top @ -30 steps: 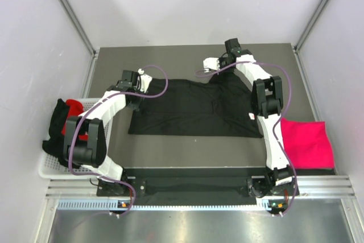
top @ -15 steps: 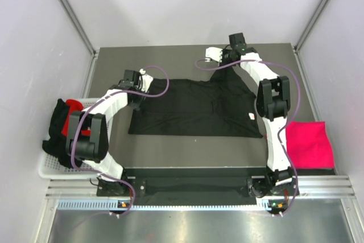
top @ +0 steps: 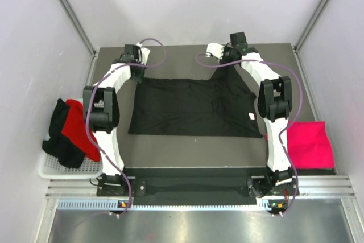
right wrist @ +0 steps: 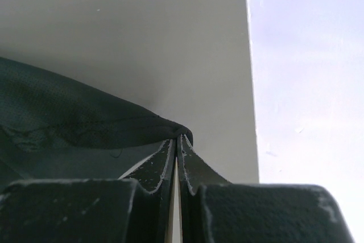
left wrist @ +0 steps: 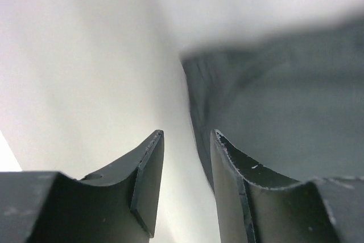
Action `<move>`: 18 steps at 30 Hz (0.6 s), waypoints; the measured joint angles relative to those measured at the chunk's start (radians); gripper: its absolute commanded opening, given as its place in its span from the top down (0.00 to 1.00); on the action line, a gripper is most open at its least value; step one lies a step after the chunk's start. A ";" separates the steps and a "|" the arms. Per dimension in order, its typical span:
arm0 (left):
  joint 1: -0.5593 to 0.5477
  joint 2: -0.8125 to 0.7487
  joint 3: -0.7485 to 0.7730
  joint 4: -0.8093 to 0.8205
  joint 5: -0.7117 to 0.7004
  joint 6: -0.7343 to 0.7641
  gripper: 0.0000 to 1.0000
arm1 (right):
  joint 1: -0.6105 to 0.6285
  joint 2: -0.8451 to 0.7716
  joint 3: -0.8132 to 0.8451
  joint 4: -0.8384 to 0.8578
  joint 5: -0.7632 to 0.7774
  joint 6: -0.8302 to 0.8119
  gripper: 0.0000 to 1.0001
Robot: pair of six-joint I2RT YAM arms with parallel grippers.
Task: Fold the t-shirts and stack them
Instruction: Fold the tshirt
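Right gripper (right wrist: 177,140): clamped tight on the far-right corner of the black tee (top: 193,109), a fold of cloth pinched at the tips and lifted off the table (top: 187,149).

Left gripper (left wrist: 186,138): jaws partly apart, nothing between them. It sits at the far-left, just past the tee's far-left corner.

Key relation: in the left wrist view the cloth edge lies just right of the jaws and ahead of them, not in the gap. My read is that the left has to shift right and toward the cloth to catch that corner. It's the only free arm, and the nearer one.

The tee lies flat mid-table with its long axis left-right. The far edge runs between the two grippers, so a matched grab on both far corners looks like the setup for folding it toward the near side.

Other shirts:
- Pink tee (top: 307,143), folded, at the near right, well apart.
- Heap (top: 71,132) of red and black tees in the basket (top: 48,166), near left.

Labels: small white tag (top: 251,116) at the tee's right edge, too small to read. No other writing seen.
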 measured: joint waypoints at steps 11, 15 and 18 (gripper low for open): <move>0.094 0.222 0.332 -0.116 0.209 -0.190 0.60 | 0.000 -0.002 -0.083 0.018 0.003 0.036 1.00; 0.097 0.248 0.341 -0.137 0.247 -0.212 0.60 | 0.000 -0.005 -0.083 0.024 0.003 0.038 1.00; 0.093 0.261 0.341 -0.152 0.270 -0.223 0.60 | 0.000 -0.006 -0.083 0.028 0.003 0.040 1.00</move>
